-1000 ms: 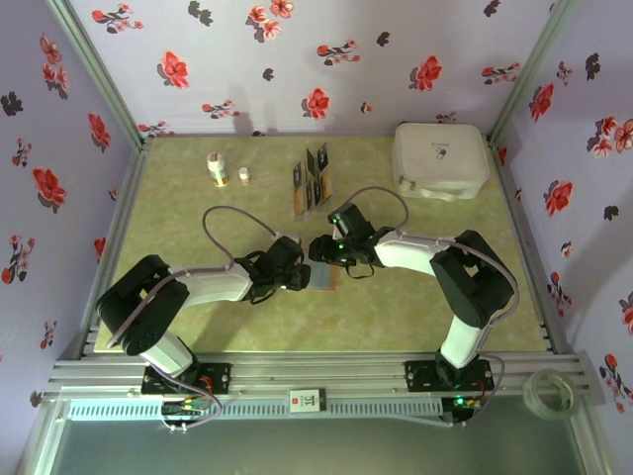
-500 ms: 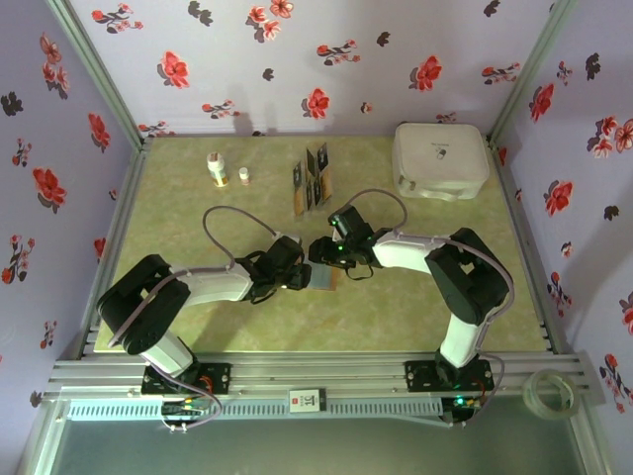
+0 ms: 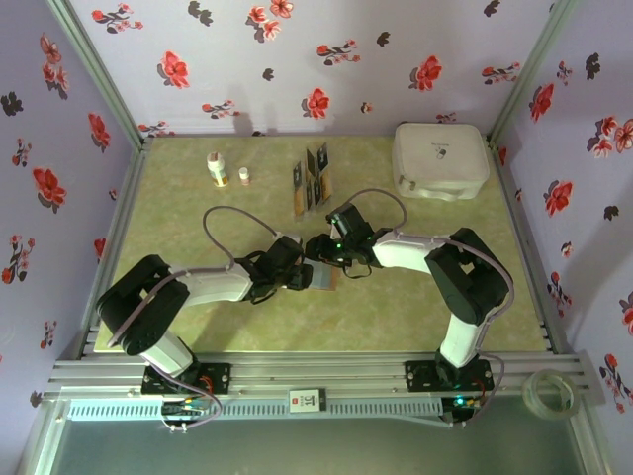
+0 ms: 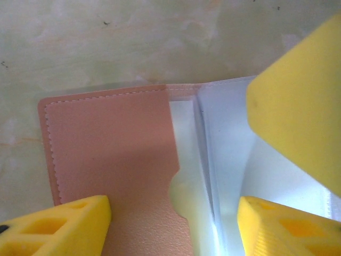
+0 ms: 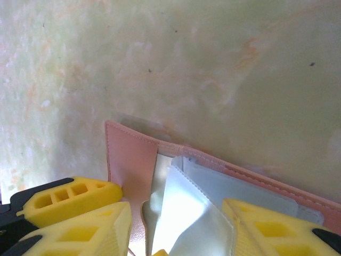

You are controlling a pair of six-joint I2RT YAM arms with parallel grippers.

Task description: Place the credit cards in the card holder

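The card holder (image 3: 327, 280) lies open mid-table, a reddish-brown flap (image 4: 106, 160) on one side and grey-blue clear pockets (image 4: 224, 138) on the other. My left gripper (image 3: 302, 275) hovers low over it, open, its fingers straddling the flap and pockets (image 4: 173, 226). My right gripper (image 3: 322, 253) meets it from the far side, open (image 5: 176, 229), with a lifted clear pocket leaf (image 5: 192, 213) standing between its fingers. One right finger (image 4: 298, 101) shows in the left wrist view. The credit cards (image 3: 313, 181), dark with gold marks, stand upright at the back.
The cards sit in a slotted wood-and-clear rack (image 3: 300, 202). A large white rounded case (image 3: 441, 158) lies at the back right. Two small bottles (image 3: 217, 168) stand at the back left. Flowered walls close three sides; a tape roll (image 3: 554, 391) rests outside the frame.
My left jaws have spread a little wider over the wallet. The right gripper has edged slightly to the left. The card holder stays where it was.
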